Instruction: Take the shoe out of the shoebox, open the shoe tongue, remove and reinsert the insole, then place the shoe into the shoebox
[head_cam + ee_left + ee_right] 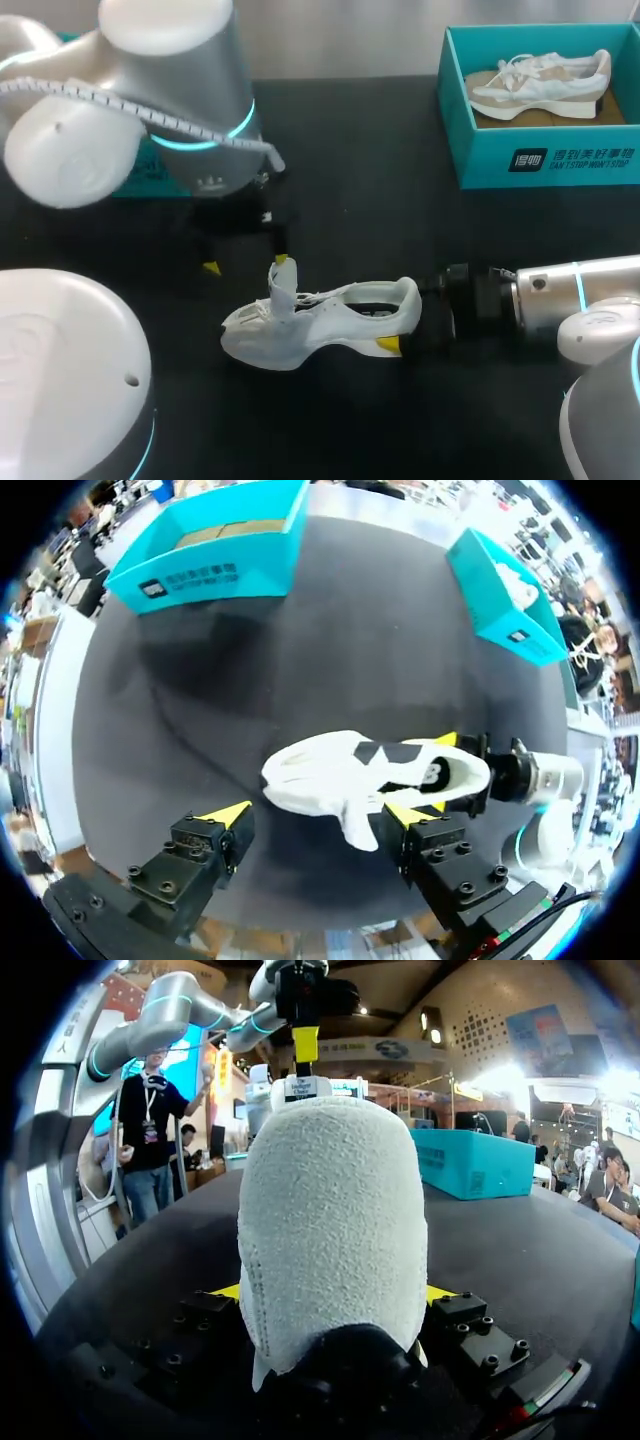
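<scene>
1. Our left hand [247,265] hangs wide open, one fingertip [283,262] at the raised tongue [283,292].
2. The shoe [320,318] rests on the tabletop [360,200]; it looks light and soft, its tongue floppy.
3. Our right hand [332,1292] is closed on the firmer heel [330,1210], the steadier place to hold.

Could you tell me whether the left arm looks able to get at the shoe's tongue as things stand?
Probably yes: the left gripper hangs open above the upright tongue, nothing between, and the right gripper holds the shoe by its heel.
</scene>
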You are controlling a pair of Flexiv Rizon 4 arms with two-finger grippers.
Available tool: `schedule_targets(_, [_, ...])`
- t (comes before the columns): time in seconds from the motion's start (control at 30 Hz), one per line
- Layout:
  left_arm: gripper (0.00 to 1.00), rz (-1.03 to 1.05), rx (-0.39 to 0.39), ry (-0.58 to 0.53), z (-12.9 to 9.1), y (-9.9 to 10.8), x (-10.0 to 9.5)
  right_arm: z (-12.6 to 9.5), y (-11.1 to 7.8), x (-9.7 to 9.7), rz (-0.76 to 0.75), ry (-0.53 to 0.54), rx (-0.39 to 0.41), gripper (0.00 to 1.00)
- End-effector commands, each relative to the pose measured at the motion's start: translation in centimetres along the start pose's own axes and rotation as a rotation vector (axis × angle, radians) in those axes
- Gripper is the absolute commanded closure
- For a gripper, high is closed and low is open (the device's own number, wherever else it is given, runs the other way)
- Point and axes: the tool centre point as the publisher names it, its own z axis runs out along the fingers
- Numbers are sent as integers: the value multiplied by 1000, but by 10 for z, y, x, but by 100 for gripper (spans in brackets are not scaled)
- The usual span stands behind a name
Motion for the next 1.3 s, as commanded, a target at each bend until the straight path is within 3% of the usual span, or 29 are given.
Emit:
schedule_targets(0.03, [17,56,-18,-9,-7,-13,26,0,1,0,1,0,3,100])
schedule_targets(0.13, [18,162,-22,31,-13,-14,41,0,1,0,1,0,3,100])
schedule_targets(0.2, [26,229,-34,54,-16,-16,52,0,1,0,1,0,3,100])
schedule_targets(0.27, [50,299,-39,65,-17,-18,64,0,1,0,1,0,3,100])
schedule_targets(0.33, [65,381,-44,82,-18,-19,77,0,1,0,1,0,3,100])
schedule_targets(0.4, [100,443,-41,95,-18,-20,90,0,1,0,1,0,3,100])
schedule_targets(0.67, [100,879,-9,156,-9,-12,130,0,1,0,1,0,3,100])
schedule_targets(0.8, [100,1099,21,182,-3,-4,140,0,1,0,1,0,3,100])
schedule_targets(1.23, [100,1099,21,182,-3,-4,140,0,1,0,1,0,3,100])
schedule_targets(1.3, [100,1227,36,149,5,-1,145,0,1,0,1,0,3,100])
